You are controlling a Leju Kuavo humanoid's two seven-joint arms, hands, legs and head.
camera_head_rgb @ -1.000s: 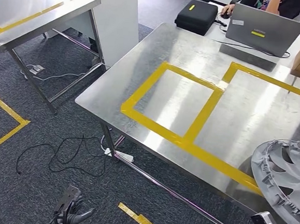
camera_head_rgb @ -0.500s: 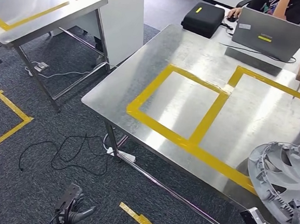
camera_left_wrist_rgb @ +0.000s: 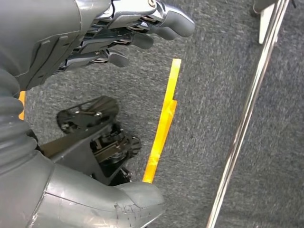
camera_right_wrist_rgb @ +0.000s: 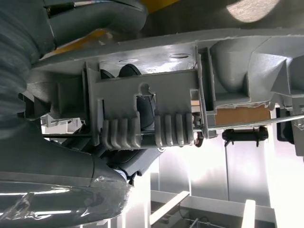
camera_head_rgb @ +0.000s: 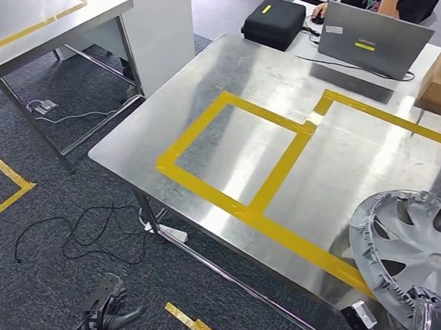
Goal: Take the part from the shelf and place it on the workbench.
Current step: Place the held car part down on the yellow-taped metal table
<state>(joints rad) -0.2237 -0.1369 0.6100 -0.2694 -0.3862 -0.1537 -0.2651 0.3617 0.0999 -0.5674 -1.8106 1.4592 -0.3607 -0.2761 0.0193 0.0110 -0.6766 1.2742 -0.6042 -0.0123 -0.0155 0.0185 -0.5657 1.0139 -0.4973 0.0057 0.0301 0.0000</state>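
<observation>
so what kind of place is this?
Likely a robotics test lab in an office: steel workbench marked with yellow tape squares, carpet with loose cables, a laptop at the far edge.

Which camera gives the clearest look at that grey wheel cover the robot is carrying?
The head view: the wheel cover shows its spoked round face above the steel workbench. The right wrist view sees its ribbed rim close up in the right hand.
</observation>
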